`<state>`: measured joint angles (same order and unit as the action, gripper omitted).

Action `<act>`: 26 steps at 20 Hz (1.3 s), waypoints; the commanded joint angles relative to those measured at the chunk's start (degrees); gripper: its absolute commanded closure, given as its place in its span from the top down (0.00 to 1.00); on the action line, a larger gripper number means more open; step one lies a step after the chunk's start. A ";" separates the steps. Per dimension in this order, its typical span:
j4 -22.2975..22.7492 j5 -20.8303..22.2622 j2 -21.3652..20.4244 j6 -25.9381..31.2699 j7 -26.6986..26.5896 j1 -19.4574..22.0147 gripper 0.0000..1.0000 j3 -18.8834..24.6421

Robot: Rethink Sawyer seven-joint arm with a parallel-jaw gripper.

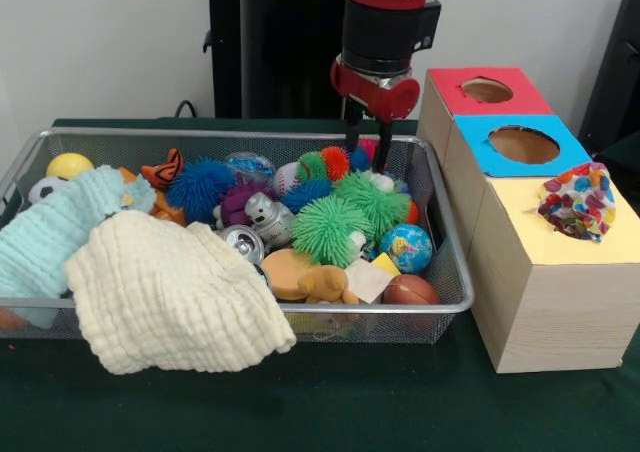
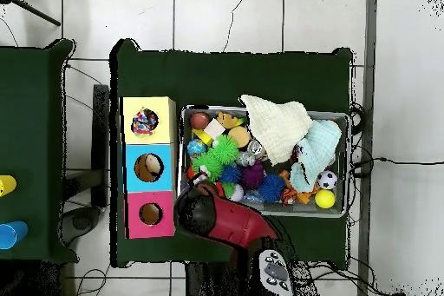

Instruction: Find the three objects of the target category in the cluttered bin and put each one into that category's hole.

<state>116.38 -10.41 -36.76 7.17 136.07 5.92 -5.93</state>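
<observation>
The wire mesh bin [image 1: 440, 302] is full of toys and cloths; it also shows in the overhead view [image 2: 334, 213]. One patchwork ball [image 1: 577, 202] rests in the hole of the yellow-topped box [image 1: 515, 222], sticking up out of it and covering most of the hole; it shows from above too [image 2: 145, 121]. No other patchwork ball shows in the bin. My gripper [image 1: 368, 157] hangs open over the bin's far right corner, fingertips down among a red-green spiky ball [image 1: 325, 164] and a green pom ball [image 1: 375, 202]. In the overhead view the arm [image 2: 221, 216] hides the gripper.
A cream cloth [image 1: 170, 292] hangs over the bin's front rim, beside a pale blue cloth [image 1: 55, 232]. The globe ball [image 1: 407, 247], a brown football [image 1: 410, 290], a second green pom ball [image 1: 325, 230] and a blue spiky ball [image 1: 200, 187] lie in the bin. The blue-topped [image 1: 522, 144] and red-topped [image 1: 487, 90] boxes stand behind the yellow one.
</observation>
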 commanded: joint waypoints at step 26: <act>-8.93 6.22 -5.18 -4.30 1.15 15.06 1.00 8.67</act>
<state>110.11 -7.28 -44.28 8.50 136.07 17.70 -8.46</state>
